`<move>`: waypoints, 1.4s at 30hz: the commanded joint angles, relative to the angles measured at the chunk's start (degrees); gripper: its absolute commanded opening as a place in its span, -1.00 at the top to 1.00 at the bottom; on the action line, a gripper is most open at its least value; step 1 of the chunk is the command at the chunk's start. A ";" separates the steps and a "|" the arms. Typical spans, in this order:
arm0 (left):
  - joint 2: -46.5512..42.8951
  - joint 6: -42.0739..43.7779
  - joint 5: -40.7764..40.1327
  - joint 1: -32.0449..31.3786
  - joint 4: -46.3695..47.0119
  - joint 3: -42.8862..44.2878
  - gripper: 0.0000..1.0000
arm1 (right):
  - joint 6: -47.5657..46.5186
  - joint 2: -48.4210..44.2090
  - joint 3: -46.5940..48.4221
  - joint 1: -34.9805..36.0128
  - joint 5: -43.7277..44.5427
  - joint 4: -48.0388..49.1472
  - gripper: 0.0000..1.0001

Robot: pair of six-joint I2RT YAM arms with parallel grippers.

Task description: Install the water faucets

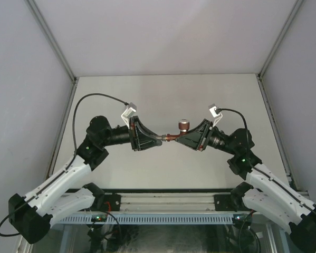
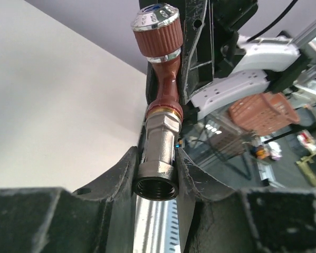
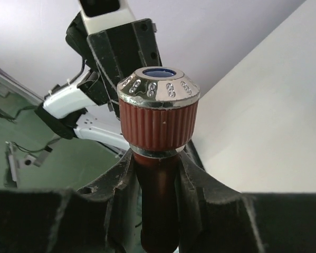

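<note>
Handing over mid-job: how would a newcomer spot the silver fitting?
Above the middle of the white table, the two tools meet tip to tip. The silver fitting sits in the left tool, joined to the tap body. It is bare grey hex-sided metal; the tap body is red-brown with a ribbed knob.

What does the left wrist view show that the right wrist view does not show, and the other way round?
Only the left wrist view: the grey-silver fitting, its open threaded end toward the camera, clamped in the left gripper, and an orange basket behind.
Only the right wrist view: the grip of the right gripper on the tap body from close by, with the left arm behind.
Both: the red-brown tap body and its ribbed knob with a shiny cap.
</note>
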 commanded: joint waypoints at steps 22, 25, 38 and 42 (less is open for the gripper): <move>-12.39 25.94 -9.12 -2.26 -8.82 -0.54 1.00 | 3.25 1.12 1.97 2.13 9.34 -7.31 -0.78; -11.95 25.01 -8.92 -0.90 -9.72 -0.26 0.99 | -13.75 -2.78 2.03 1.00 6.99 -9.74 -0.79; -8.06 21.73 -2.94 3.06 -8.31 -2.95 0.99 | -83.80 -12.69 2.66 4.88 4.96 -25.38 -0.92; -7.91 22.27 -0.24 3.08 -7.89 -2.76 0.99 | -86.64 -9.65 2.68 5.47 4.90 -25.80 -0.92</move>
